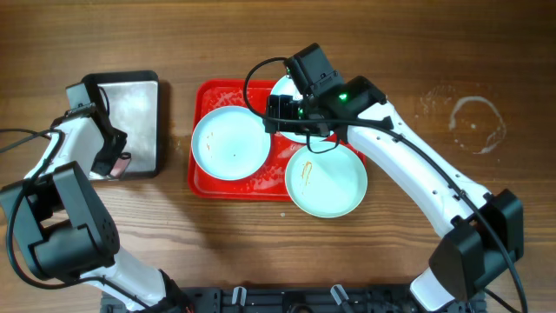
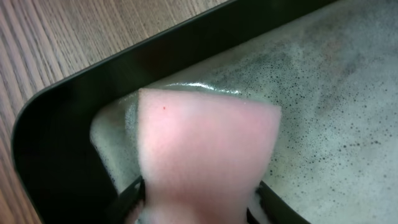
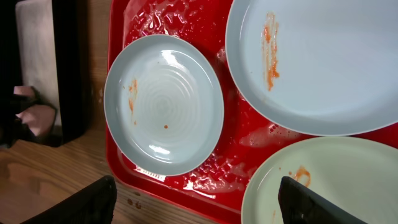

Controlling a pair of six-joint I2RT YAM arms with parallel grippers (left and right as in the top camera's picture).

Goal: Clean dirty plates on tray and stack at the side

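Jaws of my left gripper are pinching a pink sponge in the soapy metal pan, while I am hovering the right gripper, jaws spread, above three smeared plates lying on the red tray.

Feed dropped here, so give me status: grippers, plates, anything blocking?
Left gripper shut on pink sponge in soapy pan. Right gripper open over red tray. Three plates smeared, none stacked. No obstruction seen.
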